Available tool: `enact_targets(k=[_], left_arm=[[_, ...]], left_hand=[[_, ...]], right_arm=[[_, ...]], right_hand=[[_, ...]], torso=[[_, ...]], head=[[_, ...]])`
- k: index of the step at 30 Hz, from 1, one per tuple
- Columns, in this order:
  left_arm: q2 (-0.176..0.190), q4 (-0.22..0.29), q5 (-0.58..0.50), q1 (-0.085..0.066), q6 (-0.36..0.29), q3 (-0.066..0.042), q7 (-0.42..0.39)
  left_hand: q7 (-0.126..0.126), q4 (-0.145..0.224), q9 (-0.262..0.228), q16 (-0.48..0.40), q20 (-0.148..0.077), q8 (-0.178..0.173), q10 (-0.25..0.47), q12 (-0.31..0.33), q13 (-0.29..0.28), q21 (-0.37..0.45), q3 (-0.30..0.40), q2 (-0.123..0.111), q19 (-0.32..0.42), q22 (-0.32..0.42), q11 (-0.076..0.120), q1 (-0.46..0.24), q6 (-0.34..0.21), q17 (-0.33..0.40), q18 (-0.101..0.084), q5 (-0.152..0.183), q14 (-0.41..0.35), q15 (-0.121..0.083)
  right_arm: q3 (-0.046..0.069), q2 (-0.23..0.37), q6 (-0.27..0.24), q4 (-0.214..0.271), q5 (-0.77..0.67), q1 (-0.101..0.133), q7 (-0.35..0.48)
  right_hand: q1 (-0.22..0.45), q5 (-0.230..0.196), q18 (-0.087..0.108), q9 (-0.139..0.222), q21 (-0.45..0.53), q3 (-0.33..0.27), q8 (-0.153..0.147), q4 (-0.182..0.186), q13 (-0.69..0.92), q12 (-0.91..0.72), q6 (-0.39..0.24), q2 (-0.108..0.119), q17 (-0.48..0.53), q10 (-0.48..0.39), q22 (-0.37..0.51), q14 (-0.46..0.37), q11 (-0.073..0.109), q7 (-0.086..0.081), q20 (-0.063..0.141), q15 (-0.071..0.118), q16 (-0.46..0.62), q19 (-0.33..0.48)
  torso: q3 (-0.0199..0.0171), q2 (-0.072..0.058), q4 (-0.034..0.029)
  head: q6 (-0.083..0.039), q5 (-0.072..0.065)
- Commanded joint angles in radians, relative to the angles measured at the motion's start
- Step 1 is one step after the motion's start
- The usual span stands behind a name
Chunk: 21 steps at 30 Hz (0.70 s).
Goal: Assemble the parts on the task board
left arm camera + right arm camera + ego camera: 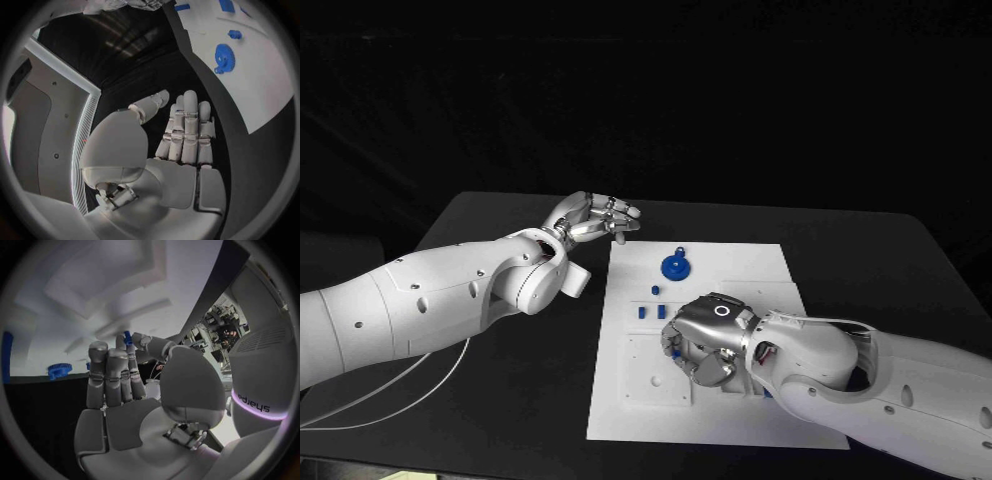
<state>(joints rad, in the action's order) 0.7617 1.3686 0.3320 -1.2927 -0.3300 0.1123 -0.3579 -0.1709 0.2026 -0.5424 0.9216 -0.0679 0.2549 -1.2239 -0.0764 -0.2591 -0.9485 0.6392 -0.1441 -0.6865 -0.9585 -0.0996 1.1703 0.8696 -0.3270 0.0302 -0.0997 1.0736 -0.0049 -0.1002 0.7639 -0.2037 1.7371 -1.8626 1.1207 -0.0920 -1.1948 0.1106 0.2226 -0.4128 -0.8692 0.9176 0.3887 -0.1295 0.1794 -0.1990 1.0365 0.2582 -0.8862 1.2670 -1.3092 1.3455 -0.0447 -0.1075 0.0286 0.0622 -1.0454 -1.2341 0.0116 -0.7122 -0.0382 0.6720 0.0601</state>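
Black table (488, 225) under a dark room carries the white board (733, 420), the landmark for everything else. A blue gear (674, 266) lies flat on the board's far part, and a few small blue parts (646, 311) sit just nearer the robot than the gear, toward the board's middle.

The left hand (593, 219) hovers just off the board's far left corner, over bare table, holding nothing; in the left wrist view its fingers (189, 131) lie straight and side by side, with the gear (222, 56) well beyond them on the board (262, 95).

The right hand (705, 344) is low over the middle of the board, knuckles up. In the right wrist view a small blue peg (127, 337) stands pinched between the thumb and a fingertip (122, 347), above the board's recessed sockets (106, 280); whether the peg touches the board is hard to judge from here. Another blue part (59, 370) lies on the board beside the fingers.
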Motion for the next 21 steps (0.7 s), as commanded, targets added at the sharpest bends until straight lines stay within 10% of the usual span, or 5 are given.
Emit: enact_targets(k=[1,10,21], left_arm=[[-0.003,0.003,-0.006,0.0,0.002,-0.001,-0.006],[-0.002,0.003,-0.006,0.0,0.002,-0.001,-0.006],[-0.001,0.003,-0.006,0.0,0.002,-0.001,-0.005]], left_hand=[[0.001,0.004,0.001,-0.006,-0.034,0.006,0.005,0.006,-0.001,0.003,-0.003,0.003,-0.007,-0.001,-0.001,-0.004,-0.008,-0.002,-0.001,0.001,0.004,0.0],[0.001,0.004,0.001,-0.007,-0.034,0.006,0.005,0.006,-0.002,0.003,-0.003,0.003,-0.007,-0.002,-0.001,-0.004,-0.008,-0.002,-0.001,0.002,0.004,0.001],[0.001,0.005,0.001,-0.007,-0.034,0.006,0.005,0.006,-0.002,0.004,-0.003,0.003,-0.007,-0.002,-0.001,-0.004,-0.008,-0.003,-0.001,0.002,0.004,0.001]], right_arm=[[-0.007,0.001,0.058,-0.007,0.002,-0.005,0.001],[-0.009,0.003,0.054,-0.009,0.028,-0.005,0.012],[-0.009,0.007,0.008,-0.008,0.032,-0.005,0.005]], right_hand=[[0.003,0.01,0.039,-0.001,-0.003,-0.007,0.0,0.001,0.003,0.008,0.004,-0.008,0.003,0.042,-0.017,-0.02,0.005,0.0,0.004,0.01,-0.004,0.001],[0.063,0.099,0.039,0.0,-0.003,-0.097,-0.013,-0.013,0.007,0.033,-0.018,0.006,0.018,0.021,-0.017,-0.027,-0.004,-0.009,-0.001,0.002,-0.005,0.01],[0.093,0.093,0.039,0.004,0.0,-0.189,-0.027,-0.016,0.008,0.055,-0.044,0.022,0.028,-0.003,-0.014,-0.03,-0.013,-0.02,-0.001,-0.007,-0.011,0.015]], torso=[[0.0001,0.0,0.0003],[-0.0001,0.0,0.0001],[-0.0002,0.0,0.0002]], head=[[0.0,0.0],[0.0,-0.001],[0.0,0.0]])
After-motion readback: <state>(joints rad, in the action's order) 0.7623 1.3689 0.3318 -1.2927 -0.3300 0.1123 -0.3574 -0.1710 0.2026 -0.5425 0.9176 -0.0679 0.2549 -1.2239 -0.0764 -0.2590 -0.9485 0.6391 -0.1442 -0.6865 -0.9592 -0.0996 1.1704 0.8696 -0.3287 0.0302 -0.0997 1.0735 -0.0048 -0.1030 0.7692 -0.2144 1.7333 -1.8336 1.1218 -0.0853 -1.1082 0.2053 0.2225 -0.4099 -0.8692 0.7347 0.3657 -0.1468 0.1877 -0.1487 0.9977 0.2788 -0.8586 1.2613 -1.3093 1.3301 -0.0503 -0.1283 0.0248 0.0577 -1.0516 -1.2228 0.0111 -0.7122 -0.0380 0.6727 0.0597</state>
